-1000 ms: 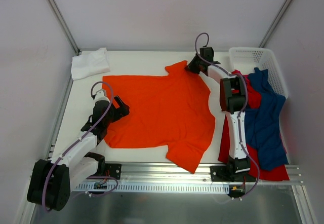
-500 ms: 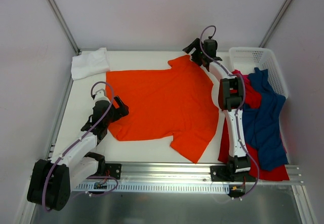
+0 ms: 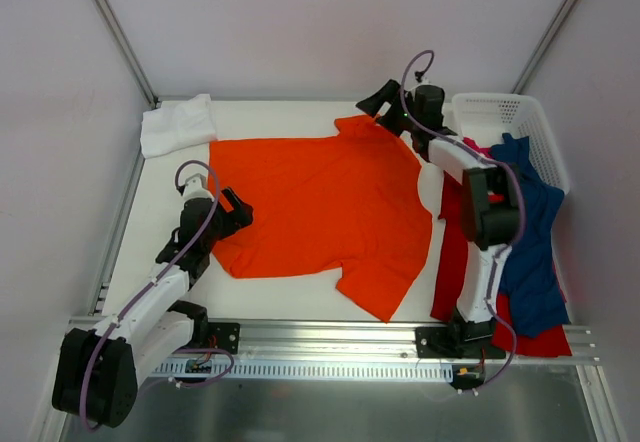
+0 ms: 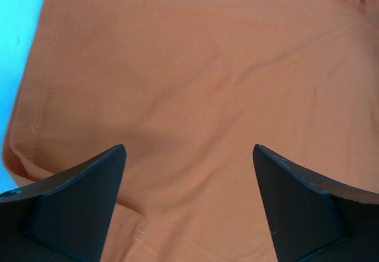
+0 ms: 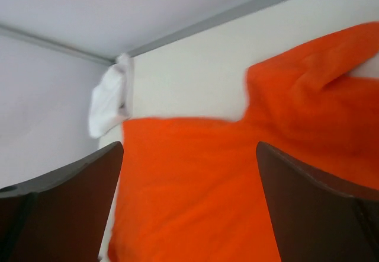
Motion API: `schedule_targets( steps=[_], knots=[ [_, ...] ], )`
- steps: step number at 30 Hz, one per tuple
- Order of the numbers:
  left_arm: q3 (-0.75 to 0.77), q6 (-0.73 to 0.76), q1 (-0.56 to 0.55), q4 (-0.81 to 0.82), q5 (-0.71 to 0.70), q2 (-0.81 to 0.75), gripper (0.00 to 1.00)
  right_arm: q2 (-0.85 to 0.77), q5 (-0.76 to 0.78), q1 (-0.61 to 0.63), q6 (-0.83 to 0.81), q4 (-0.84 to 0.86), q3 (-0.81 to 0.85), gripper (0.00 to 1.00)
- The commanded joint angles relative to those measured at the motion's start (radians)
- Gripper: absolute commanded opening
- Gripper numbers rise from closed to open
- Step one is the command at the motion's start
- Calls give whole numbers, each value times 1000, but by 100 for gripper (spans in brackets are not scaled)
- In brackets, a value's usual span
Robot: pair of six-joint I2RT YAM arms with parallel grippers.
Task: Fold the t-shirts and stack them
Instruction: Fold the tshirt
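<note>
Top view with both wrist views; step in hand, judged: laying out the orange t-shirt before its first fold.

At far left, a white t-shirt (image 3: 178,124) lies folded in the far corner of the surface (image 3: 270,118), well apart from the work. The left fingers (image 4: 77,203) stand apart, low over the hem end of the orange t-shirt (image 3: 320,202). Cloth shows between them, but nothing is clamped. This shirt lies spread across the middle of the surface, hem toward the left arm and collar toward the right. Its far sleeve is bunched and its near sleeve lies skewed toward the front edge.

The right fingers (image 5: 308,208) are also apart and hold nothing. They are raised beside the far sleeve, and their camera looks back along the shirt. At far right, a red t-shirt (image 3: 452,262) and a dark blue t-shirt (image 3: 530,247) lie heaped together, spilling from a white basket (image 3: 500,112) to the front edge.

Next move, judged: the right fingers must come down and straighten the far sleeve. The left fingers need a hold on the hem, so that the cloth lies flat before any fold.
</note>
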Motion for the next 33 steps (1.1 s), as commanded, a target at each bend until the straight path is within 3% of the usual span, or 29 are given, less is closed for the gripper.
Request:
schedule_targets(
  steps=[1, 3, 4, 6, 8, 11, 15, 19, 23, 33],
  knots=[
    [15, -92, -10, -62, 50, -28, 87, -447, 33, 25, -10, 128, -200, 99],
    [-17, -137, -14, -65, 94, -56, 82, -603, 93, 51, -30, 47, -381, 100],
    [-42, -158, -31, -70, 97, -65, 81, -758, 201, 96, -56, -107, -421, 99],
    [-50, -152, -48, -123, 87, -83, 80, -966, 341, 199, -123, -248, -530, 99],
    [-42, -131, -71, -206, 70, -74, 80, -1088, 507, 264, -136, -372, -611, 99],
    [-33, -114, -116, -240, 106, -31, 78, -1306, 560, 321, -67, -460, -792, 100],
    [60, -138, -228, -378, -57, 85, 78, -1530, 598, 350, -19, -617, -956, 99],
    [211, -163, -336, -542, -214, 219, 79, -1734, 624, 356, 2, -748, -1010, 99],
    [283, -207, -432, -650, -346, 242, 80, -1819, 646, 358, 2, -837, -1026, 100],
    [326, -209, -442, -828, -463, 177, 81, -1847, 638, 358, -2, -893, -1073, 99]
  ],
)
